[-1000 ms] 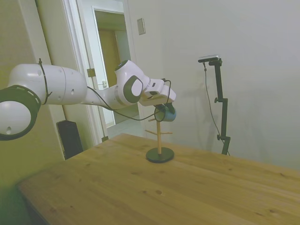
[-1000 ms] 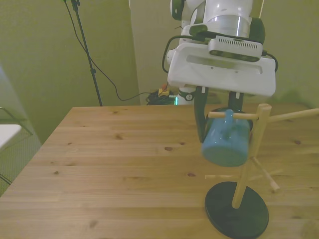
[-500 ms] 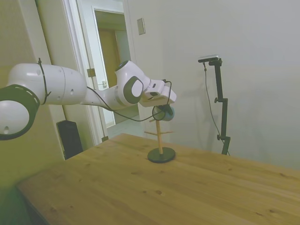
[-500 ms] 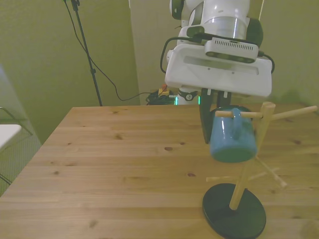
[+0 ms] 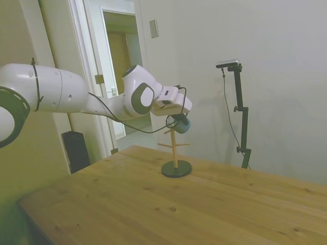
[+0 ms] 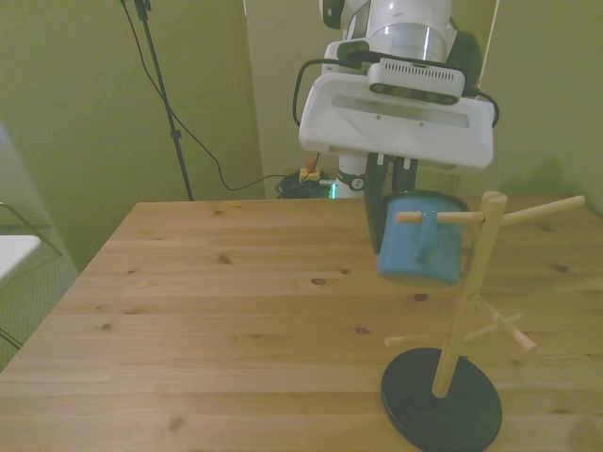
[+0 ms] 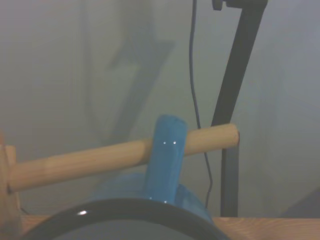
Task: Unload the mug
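Mug (image 6: 419, 250), light blue, hangs by its loop handle (image 7: 167, 155) on the top peg (image 6: 441, 217) of a wooden mug tree (image 6: 459, 311), close to the peg's free end, with its dark rim turned up toward the arm. The gripper (image 6: 391, 218) reaches down from the white hand onto the mug's rim; one dark finger shows along the mug's side at the front view's left, and the grip looks closed on the mug, though the second finger is hidden behind it. The tree's black round base (image 6: 441, 411) stands on the wooden table (image 6: 207, 320) toward the front view's right, near the camera-side edge; lower pegs stick out from its pole. The table's top is pale pine planks with dark knots. Behind it in the side view are a plain white wall (image 5: 276, 61), an open white doorway (image 5: 120, 76) leading to an orange door farther in, and a dark box (image 5: 76, 150) on the floor by the doorframe. In the front view a cable (image 6: 193, 141) trails down the far wall.
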